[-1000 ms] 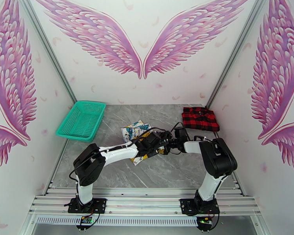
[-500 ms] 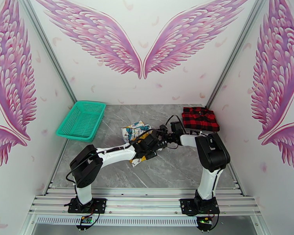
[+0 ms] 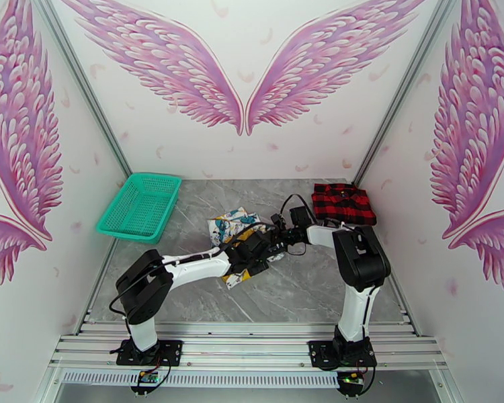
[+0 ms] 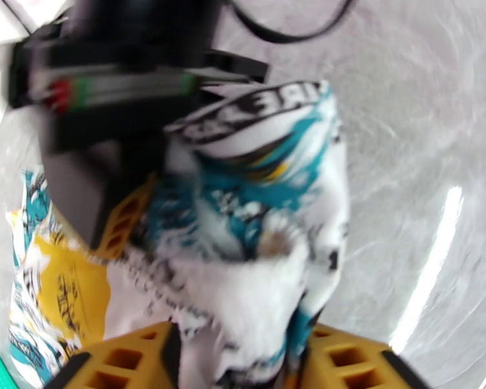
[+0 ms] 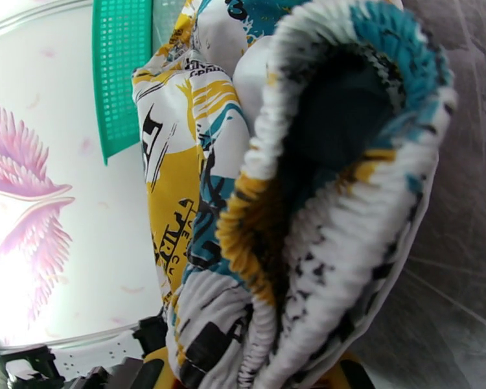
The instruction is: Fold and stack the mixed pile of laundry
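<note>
The white garment [image 3: 230, 225] with yellow, teal and blue print lies crumpled at the table's middle. Both grippers meet at its right edge. My right gripper [image 3: 279, 237] is shut on a bunched fold of its elastic hem [image 5: 347, 209]. In the left wrist view its black body and a yellow finger [image 4: 123, 218] press on the cloth. My left gripper [image 4: 240, 348] stands open, its yellow fingers [image 4: 353, 361] apart with cloth [image 4: 256, 209] loose between them. The red-and-black plaid garment [image 3: 344, 203] lies folded at the far right.
A teal mesh basket [image 3: 139, 206] sits at the far left of the grey marble table [image 3: 299, 290]; its edge [image 5: 120, 72] also appears in the right wrist view. White walls with pink wings close in the back and both sides.
My right gripper has moved left and away from me and closed on the printed garment's hem. My left gripper has opened its fingers on the same cloth.
</note>
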You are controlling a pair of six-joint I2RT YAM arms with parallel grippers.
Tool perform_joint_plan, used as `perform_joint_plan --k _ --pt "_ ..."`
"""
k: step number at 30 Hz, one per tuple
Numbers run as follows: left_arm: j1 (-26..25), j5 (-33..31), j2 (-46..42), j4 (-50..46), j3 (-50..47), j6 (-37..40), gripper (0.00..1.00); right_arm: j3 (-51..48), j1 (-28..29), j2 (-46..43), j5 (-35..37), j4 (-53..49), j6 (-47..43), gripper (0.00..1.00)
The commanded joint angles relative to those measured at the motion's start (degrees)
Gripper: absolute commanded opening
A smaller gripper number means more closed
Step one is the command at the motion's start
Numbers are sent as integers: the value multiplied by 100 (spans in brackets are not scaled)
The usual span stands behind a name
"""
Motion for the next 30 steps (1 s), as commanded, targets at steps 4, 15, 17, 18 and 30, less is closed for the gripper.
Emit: perform_joint_plan --k 4,15,17,18,30 --pt "57 325 -1353 281 -741 -889 65 545 26 -482 1215 -1170 -1107 0" --pt "973 649 -2780 882 -2179 -2183 66 2044 -5 -816 3968 -2761 -2454 0" --pt "1099 645 -2814 973 -2324 -2270 66 2334 -16 -787 4453 -2961 -2693 0" --pt "1159 644 -2802 1006 -2372 -2314 66 2497 -34 -774 4690 -3050 -2838 0" --pt "1409 713 -2507 1282 -2730 -2519 63 4034 -954 -476 5942 -3662 -3945 0"
